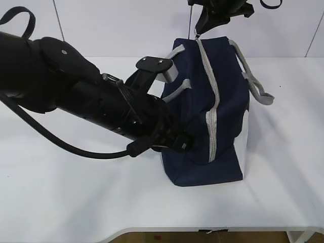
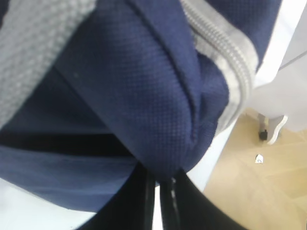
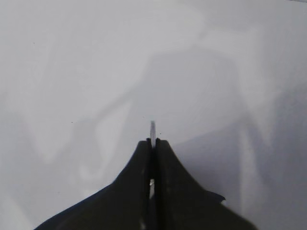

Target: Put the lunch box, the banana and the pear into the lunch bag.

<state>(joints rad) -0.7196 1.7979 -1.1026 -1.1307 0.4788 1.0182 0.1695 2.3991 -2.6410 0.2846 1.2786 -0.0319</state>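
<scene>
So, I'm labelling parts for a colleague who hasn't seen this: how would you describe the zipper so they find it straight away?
On the white table stands one large boxy navy fabric lunch bag. A pale grey zipper band runs over its top and down the near face, closed. Unlike the grey webbing handles looping off the sides, it lies flat and toothed.

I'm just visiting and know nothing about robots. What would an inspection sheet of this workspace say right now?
Surface: white table, bare.
Job's things: navy lunch bag upright, zipper looks closed; lunch box, banana, pear not seen.
Clutter: nothing seen.
Grippers: left gripper shut on the bag's fabric; right gripper shut on a thin metal sliver, likely the zipper pull.
Cables: black cable looping under the left arm.
Surroundings: white wall, wood floor.
</scene>
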